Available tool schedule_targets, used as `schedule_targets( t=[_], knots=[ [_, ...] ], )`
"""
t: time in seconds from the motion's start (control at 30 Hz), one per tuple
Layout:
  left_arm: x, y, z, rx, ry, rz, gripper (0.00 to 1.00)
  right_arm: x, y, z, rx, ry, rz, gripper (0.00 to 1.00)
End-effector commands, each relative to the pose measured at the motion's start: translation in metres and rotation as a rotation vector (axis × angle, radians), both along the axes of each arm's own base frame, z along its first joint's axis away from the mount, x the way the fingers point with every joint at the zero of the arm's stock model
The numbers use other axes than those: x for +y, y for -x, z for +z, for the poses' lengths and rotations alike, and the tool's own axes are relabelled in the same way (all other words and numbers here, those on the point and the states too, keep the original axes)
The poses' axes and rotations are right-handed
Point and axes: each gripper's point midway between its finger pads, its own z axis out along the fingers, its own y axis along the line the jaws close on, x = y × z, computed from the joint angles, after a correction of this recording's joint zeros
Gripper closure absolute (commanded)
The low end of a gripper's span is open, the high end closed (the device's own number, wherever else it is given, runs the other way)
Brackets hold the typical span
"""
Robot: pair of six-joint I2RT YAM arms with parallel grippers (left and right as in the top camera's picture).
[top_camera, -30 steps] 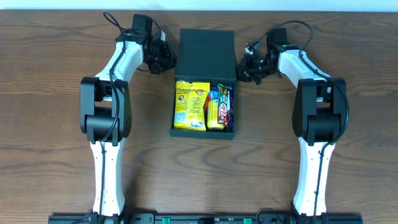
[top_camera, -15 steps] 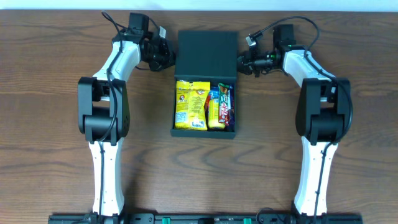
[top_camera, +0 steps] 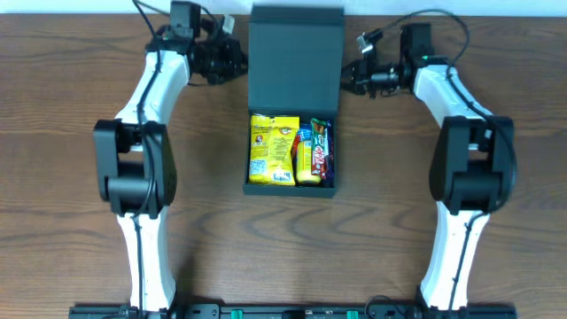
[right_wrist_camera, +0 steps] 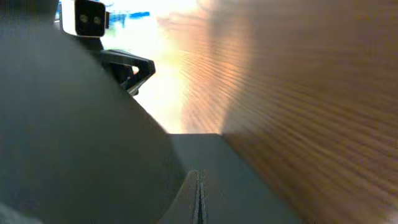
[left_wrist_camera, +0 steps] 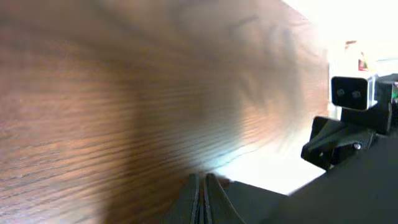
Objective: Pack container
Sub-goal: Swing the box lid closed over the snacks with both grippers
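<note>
The dark teal container [top_camera: 291, 189] stands at the table's middle with its flap lid [top_camera: 295, 62] raised toward the far edge. Inside lie a yellow snack packet [top_camera: 272, 148] and several candy bars [top_camera: 315, 152]. My left gripper [top_camera: 237, 62] is shut at the lid's left edge. My right gripper [top_camera: 351, 76] is shut at the lid's right edge. In the left wrist view the shut fingers [left_wrist_camera: 202, 186] sit beside the dark lid [left_wrist_camera: 354, 193]. In the right wrist view the shut fingers [right_wrist_camera: 198, 186] lie against the lid [right_wrist_camera: 74, 137].
The wooden table [top_camera: 80, 221] runs to a white far edge just behind the lid. The other arm's wrist camera shows in the left wrist view [left_wrist_camera: 353, 93] and in the right wrist view [right_wrist_camera: 90, 18]. Cables trail off both wrists.
Both grippers have moved toward the far edge, and the lid has swung up between them from lying flat to raised.
</note>
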Motion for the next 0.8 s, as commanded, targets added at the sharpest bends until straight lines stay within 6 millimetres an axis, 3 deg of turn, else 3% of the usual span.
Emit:
schedule_targets(
  t=[0.0,0.2,0.37,0.57,0.77],
  knots=[
    [-0.003,0.000,0.058,-0.163,0.007,-0.053,0.94,0.005,0.005,0.065,-0.150,-0.034,0.035,0.98],
    [-0.004,0.017,0.095,-0.263,-0.008,-0.124,0.94,0.004,0.018,0.088,-0.186,-0.018,0.051,0.98],
    [-0.002,0.040,0.113,-0.335,-0.068,-0.209,0.94,-0.004,0.034,0.086,-0.163,0.102,0.032,0.98],
    [0.002,0.070,0.117,-0.345,-0.123,-0.305,0.95,-0.006,0.063,0.077,-0.125,0.252,0.069,0.98],
    [0.008,0.087,0.104,-0.287,-0.169,-0.345,0.94,-0.008,0.080,0.067,-0.079,0.334,0.098,0.98]
  ],
)
